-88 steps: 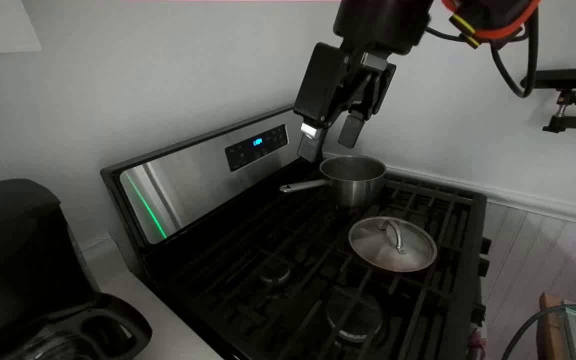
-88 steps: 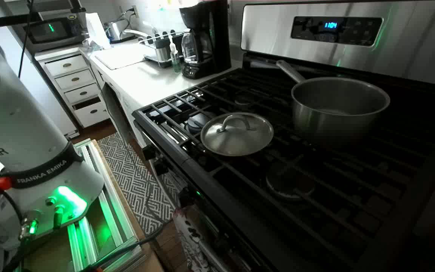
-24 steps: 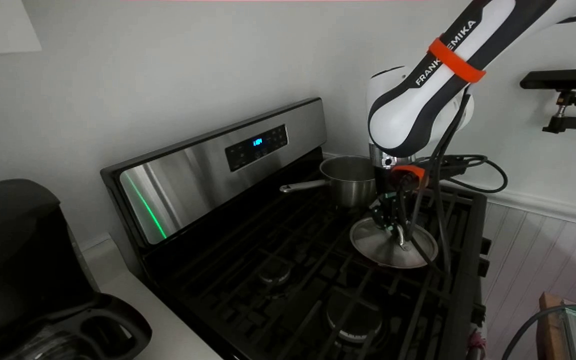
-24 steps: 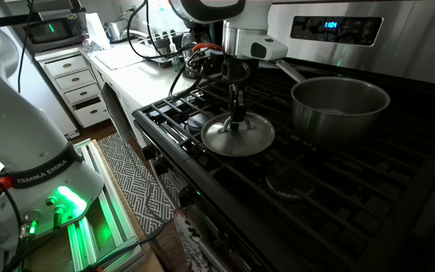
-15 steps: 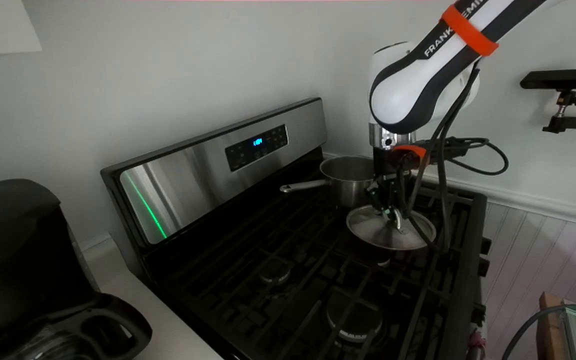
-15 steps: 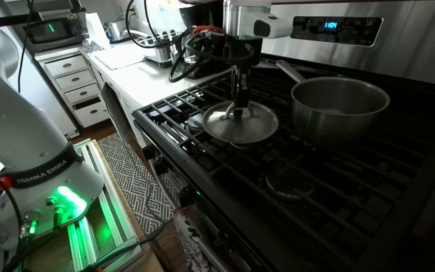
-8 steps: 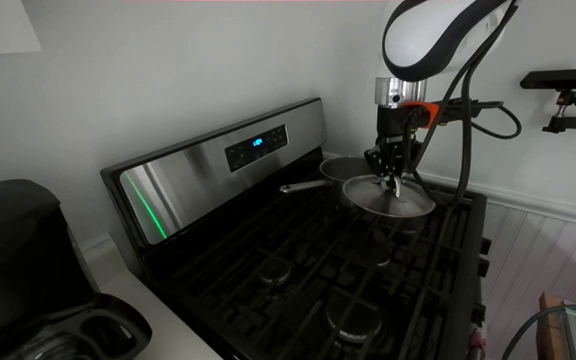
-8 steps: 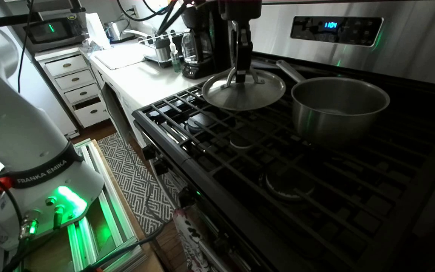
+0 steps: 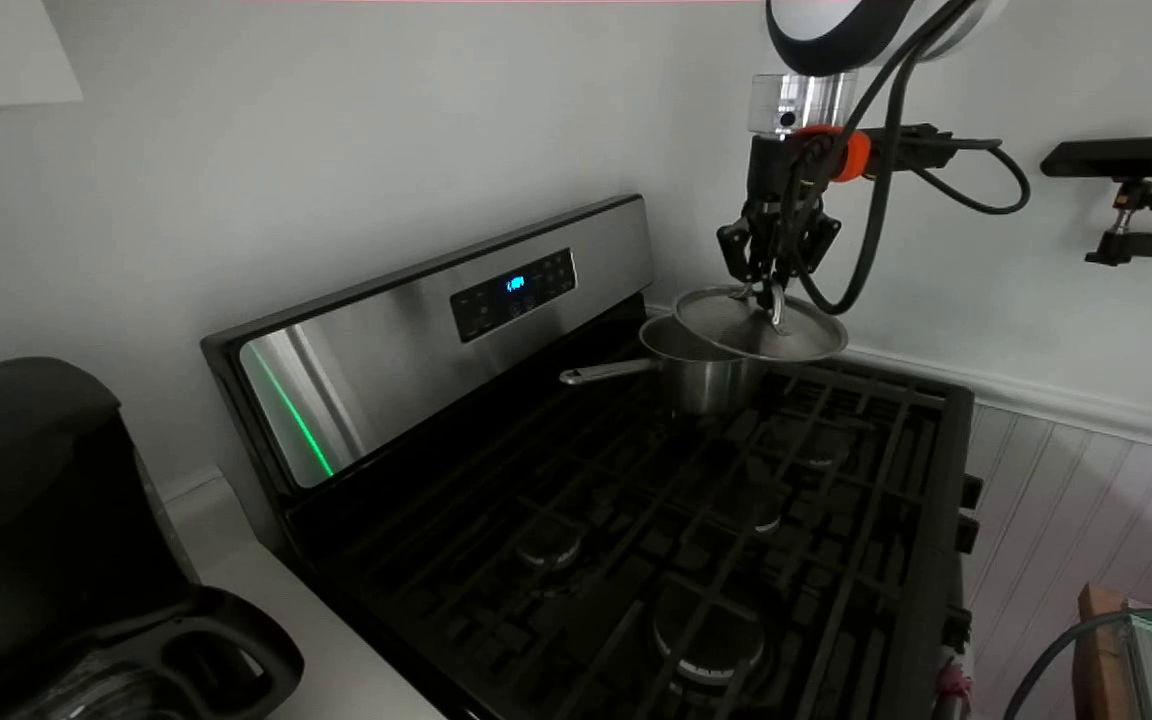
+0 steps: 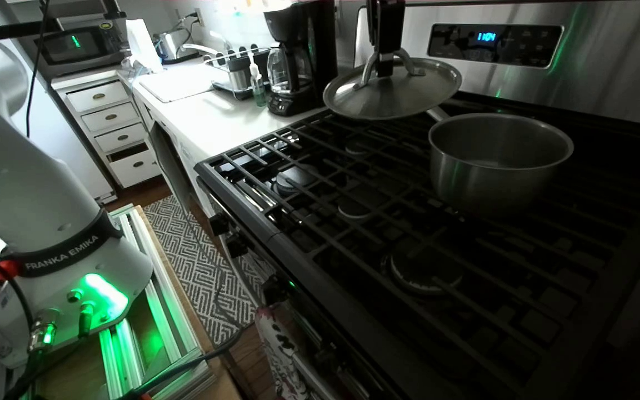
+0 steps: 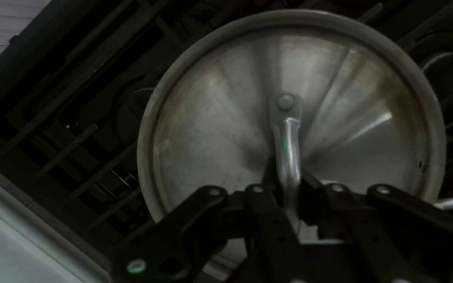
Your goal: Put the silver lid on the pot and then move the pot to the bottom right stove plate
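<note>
In an exterior view, holding the lid (image 9: 728, 328) aloft with the gripper (image 9: 768, 294). In an exterior view, holding it clear of the pot (image 10: 495, 180) near the stove's (image 10: 353, 250) back edge. In the wrist view, pinching the lid handle (image 11: 288, 157).

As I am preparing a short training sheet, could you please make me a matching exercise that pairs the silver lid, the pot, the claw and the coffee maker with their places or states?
1. silver lid
2. pot
3. claw
4. coffee maker

A. standing uncovered on the stove
B. on the white counter beside the stove
C. held in mid-air over the stove
D. closed on an arched metal handle

Pairs: 1-C, 2-A, 3-D, 4-B
</note>
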Robot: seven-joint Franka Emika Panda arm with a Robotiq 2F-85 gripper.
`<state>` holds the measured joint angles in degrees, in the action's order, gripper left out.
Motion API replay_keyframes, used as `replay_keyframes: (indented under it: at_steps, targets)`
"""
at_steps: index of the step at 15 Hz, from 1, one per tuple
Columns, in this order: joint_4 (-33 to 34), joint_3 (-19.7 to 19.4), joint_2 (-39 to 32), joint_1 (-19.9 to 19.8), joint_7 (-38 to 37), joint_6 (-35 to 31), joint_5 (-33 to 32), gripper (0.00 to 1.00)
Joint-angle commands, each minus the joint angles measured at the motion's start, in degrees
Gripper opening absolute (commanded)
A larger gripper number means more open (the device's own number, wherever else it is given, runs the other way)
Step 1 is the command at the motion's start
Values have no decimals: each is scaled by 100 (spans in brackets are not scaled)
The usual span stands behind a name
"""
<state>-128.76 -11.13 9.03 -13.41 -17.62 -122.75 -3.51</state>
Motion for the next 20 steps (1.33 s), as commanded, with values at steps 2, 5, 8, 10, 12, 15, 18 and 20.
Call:
replay_keyframes:
  at_steps: [2,5,8,10,12,15,18,20]
  targets:
    - [241,-45,-148,-31,-161,29,18,9]
    - [392,-65,-309,-35,-240,44,30,9]
    - [585,-123,-515,-92,-348,57,14,2]
    - [741,-186,-650,-127,-324,120,24,2]
    - [892,-251,-798,-144,-274,128,39,2]
    - [1211,-313,-1076,-141,-262,156,42,2]
    - [1578,-331,-1439,-114,-312,153,28,2]
    - [1795,-330,-1677,-92,-323,85,22,2]
